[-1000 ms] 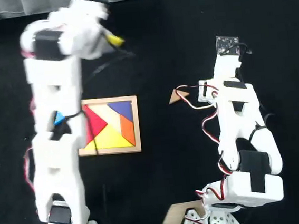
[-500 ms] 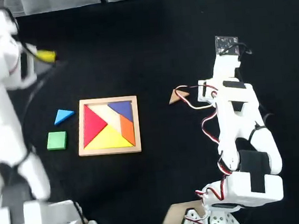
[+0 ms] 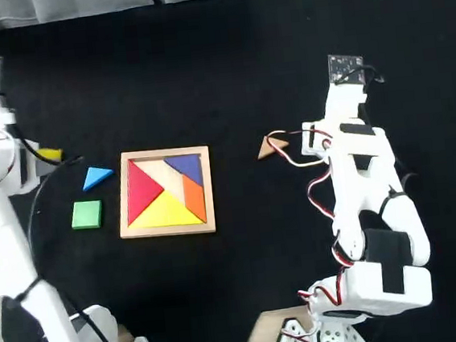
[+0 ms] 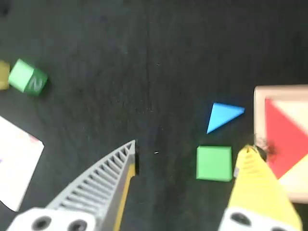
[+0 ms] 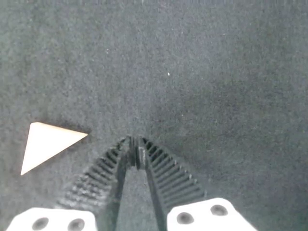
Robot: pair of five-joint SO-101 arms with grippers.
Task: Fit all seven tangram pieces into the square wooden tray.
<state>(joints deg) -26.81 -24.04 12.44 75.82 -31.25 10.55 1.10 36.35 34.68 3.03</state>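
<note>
**While three pcs lie outside the tray, slips are likely**

Since the left gripper (image 4: 191,149) hangs above the table (image 3: 226,66) w/ jaws spread wide, a drop onto the green square (image 3: 87,214) could let one finger clip the tray (image 3: 169,226) rim and unseat the four pcs inside. The green square and blue triangle (image 3: 97,177) lie just beside each other, left of the tray, so grabbing one may shove the other. Both are thin and flat, so the fingers could skate off. The pale gap in the tray is tight, and a piece turned wrong would ride up on its neighbours. Right of the tray, the tan triangle (image 3: 272,146) lies near the right gripper (image 5: 134,147), whose jaws are pressed together. Lowered like that it'd push, not pick.

Writing: a green cube (image 4: 28,83) bears a pale mark, perhaps a letter, unreadable. No brands legible.
</note>
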